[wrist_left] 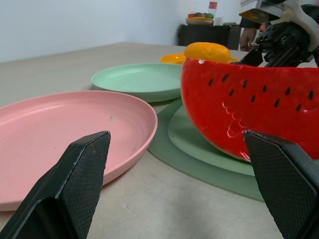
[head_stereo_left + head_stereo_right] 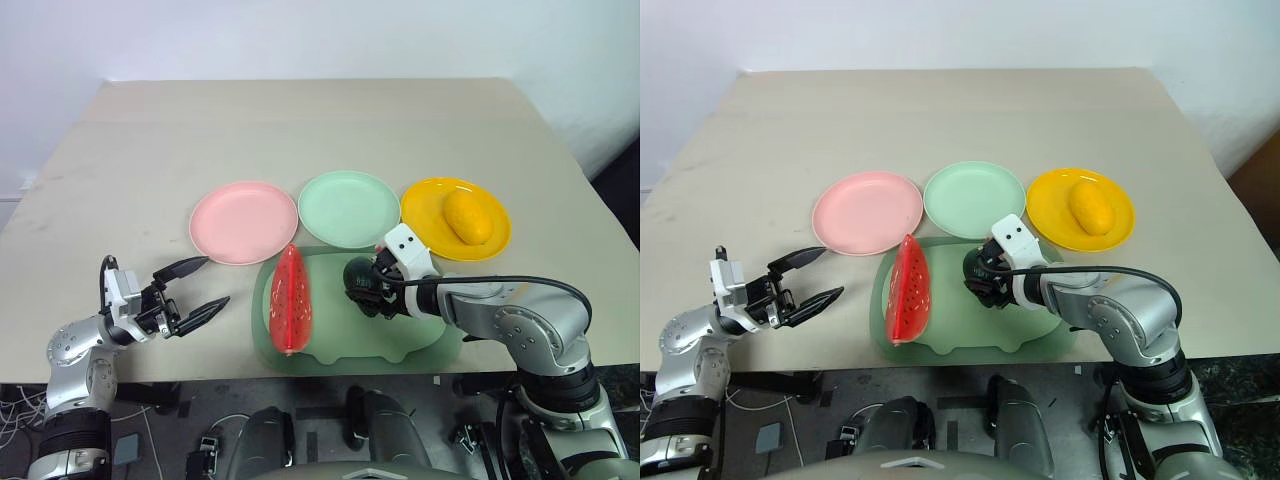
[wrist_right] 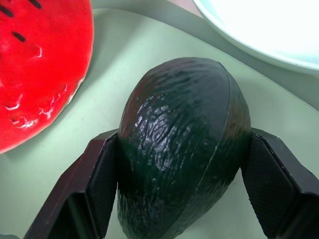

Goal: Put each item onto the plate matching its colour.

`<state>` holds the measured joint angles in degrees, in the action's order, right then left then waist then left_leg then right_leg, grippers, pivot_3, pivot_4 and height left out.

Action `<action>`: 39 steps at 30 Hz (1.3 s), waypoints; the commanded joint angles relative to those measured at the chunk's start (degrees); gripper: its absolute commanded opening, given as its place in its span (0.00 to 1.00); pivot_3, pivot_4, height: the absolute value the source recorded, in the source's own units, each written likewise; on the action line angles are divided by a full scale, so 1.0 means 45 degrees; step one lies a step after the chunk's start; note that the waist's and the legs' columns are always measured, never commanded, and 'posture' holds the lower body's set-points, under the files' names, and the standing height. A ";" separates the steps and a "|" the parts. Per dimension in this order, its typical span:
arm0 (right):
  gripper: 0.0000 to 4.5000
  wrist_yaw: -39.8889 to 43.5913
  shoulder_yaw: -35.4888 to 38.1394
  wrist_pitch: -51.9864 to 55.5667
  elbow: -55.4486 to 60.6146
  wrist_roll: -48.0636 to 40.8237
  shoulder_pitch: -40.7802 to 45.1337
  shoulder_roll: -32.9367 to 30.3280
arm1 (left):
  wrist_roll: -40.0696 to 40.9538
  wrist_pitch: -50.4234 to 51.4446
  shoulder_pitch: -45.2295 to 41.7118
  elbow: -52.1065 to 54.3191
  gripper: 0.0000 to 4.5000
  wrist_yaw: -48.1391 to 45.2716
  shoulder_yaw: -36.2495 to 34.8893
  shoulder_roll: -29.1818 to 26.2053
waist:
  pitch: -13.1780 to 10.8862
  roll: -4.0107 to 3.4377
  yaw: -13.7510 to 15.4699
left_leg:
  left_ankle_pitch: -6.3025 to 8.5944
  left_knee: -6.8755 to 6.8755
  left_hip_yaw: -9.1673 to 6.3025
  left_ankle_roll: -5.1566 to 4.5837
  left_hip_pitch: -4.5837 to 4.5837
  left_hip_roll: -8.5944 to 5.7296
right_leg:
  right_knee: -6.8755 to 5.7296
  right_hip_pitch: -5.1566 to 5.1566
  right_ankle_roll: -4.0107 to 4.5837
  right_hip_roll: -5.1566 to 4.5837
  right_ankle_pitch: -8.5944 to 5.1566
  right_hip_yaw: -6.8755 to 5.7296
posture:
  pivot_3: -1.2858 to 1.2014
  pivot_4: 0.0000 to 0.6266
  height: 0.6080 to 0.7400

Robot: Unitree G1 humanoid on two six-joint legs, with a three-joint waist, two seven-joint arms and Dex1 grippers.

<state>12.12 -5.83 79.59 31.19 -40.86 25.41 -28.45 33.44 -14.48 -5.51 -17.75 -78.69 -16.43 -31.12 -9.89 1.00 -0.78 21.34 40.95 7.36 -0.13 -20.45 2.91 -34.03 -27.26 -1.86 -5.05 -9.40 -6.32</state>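
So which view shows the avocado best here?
The right wrist view: the avocado sits close up between the right gripper fingers, on the green mat. Both eye views show it small and partly hidden behind that gripper; the left wrist view barely shows it.

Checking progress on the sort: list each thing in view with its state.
Mango: lying on the yellow plate.
Avocado: on the green mat, clamped by the right pincer.
Watermelon slice: on the mat, unheld.
Pink plate: bare.
Mint plate: bare.
Left pincer: open, holding nothing.
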 commanded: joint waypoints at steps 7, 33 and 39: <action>0.71 0.0998 0.1187 -0.2694 -0.4084 0.0885 0.3113 0.1367 | 0.0043 0.0033 0.0135 0.0643 1.00 0.0300 -0.0049 0.0067 | 0.0000 -0.0001 -0.0057 | -0.0001 -0.0003 0.0008 0.0001 -0.0001 0.0001 | -0.0004 -0.0005 -0.0001 0.0010 0.0001 -0.0002 | 0.52 0.24 0.95; 0.99 0.5129 0.2283 -0.5364 -0.5020 0.2495 0.3069 -0.0307 | 0.0461 0.0532 0.1159 0.2054 1.00 0.0863 -0.0727 -0.0614 | -0.0014 -0.0023 0.0069 | -0.0027 -0.0008 0.0003 0.0049 -0.0034 0.0003 | -0.0012 -0.0021 -0.0003 -0.0030 0.0006 -0.0022 | 0.52 0.24 0.95; 0.99 0.8337 0.4975 -0.9086 -0.2206 0.2179 -0.1642 -0.2935 | 0.0441 0.0646 0.0608 0.1605 1.00 0.0427 -0.0796 -0.0966 | -0.0015 -0.0024 0.0038 | 0.0011 -0.0012 0.0006 -0.0015 -0.0003 -0.0003 | 0.0007 0.0004 -0.0018 -0.0029 -0.0004 -0.0023 | 0.52 0.24 0.95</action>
<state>45.06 12.70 45.55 17.71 -31.72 20.26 -39.51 34.60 -11.40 -2.10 -10.78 -75.86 -19.06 -34.33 -9.96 0.90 -0.61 21.39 40.89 7.39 -0.20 -20.47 2.89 -33.99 -27.25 -1.94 -5.17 -9.43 -6.42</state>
